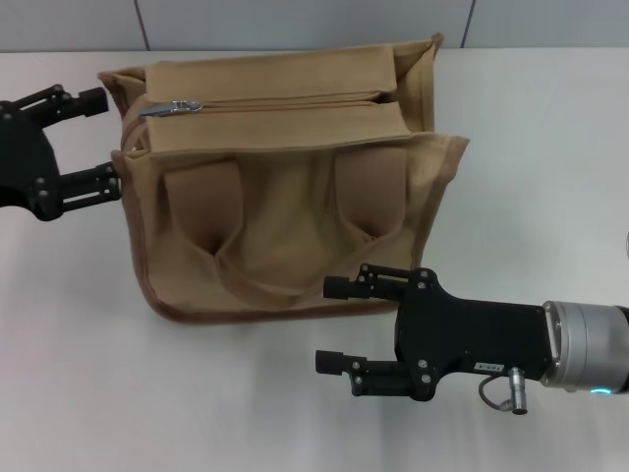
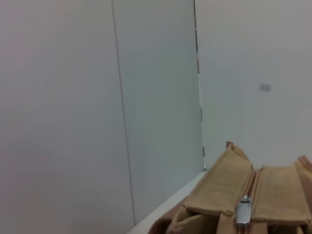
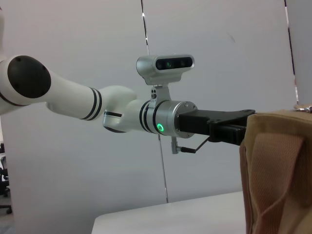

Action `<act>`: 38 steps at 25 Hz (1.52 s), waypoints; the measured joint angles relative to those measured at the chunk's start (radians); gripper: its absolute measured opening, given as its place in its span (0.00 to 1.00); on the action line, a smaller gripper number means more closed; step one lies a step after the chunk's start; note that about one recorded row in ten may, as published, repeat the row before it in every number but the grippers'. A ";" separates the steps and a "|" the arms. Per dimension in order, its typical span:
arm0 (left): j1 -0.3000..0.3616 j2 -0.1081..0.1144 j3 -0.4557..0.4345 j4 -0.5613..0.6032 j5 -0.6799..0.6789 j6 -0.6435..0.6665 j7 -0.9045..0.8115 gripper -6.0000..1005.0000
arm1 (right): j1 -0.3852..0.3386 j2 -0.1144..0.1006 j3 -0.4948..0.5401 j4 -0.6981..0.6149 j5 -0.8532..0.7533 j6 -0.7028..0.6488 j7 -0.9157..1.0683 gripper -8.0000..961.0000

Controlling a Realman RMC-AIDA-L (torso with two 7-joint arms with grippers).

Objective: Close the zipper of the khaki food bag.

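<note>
both grippers spread — left gripper (image 1: 103, 138) beside the khaki food bag (image 1: 285, 187), right gripper (image 1: 334, 324) before it.

Khaki food bag (image 1: 285, 187) on table (image 1: 531, 147), zipper (image 1: 172, 108) pull left, 2 pincers open

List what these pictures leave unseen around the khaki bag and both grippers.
- Khaki food bag: its inside, hidden in head view by the top flaps.
- Zipper: far end lost under a fold; pull tab shows.
- Left gripper: fingertips hidden behind the bag in right wrist view.
- Right gripper: absent from its own wrist view.
</note>
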 joint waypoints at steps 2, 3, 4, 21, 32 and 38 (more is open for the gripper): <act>-0.006 -0.003 0.000 0.000 0.001 -0.001 0.000 0.79 | 0.000 0.000 0.000 0.001 0.004 0.000 -0.002 0.76; -0.008 -0.004 0.000 0.000 0.000 -0.001 0.000 0.78 | 0.000 0.000 0.000 0.002 0.007 0.000 -0.002 0.76; -0.011 -0.006 0.000 -0.001 0.000 -0.001 -0.001 0.78 | 0.000 0.000 0.000 0.004 0.010 0.000 -0.002 0.76; -0.018 -0.013 -0.007 -0.094 -0.094 -0.089 0.023 0.51 | 0.001 0.000 0.001 0.009 0.024 0.006 -0.002 0.76; -0.008 -0.012 0.000 -0.103 -0.105 -0.090 0.029 0.21 | 0.009 0.000 0.001 0.008 0.040 0.028 -0.002 0.76; -0.009 -0.014 -0.002 -0.166 -0.134 -0.086 0.099 0.12 | 0.008 0.000 0.001 0.009 0.051 0.028 -0.002 0.76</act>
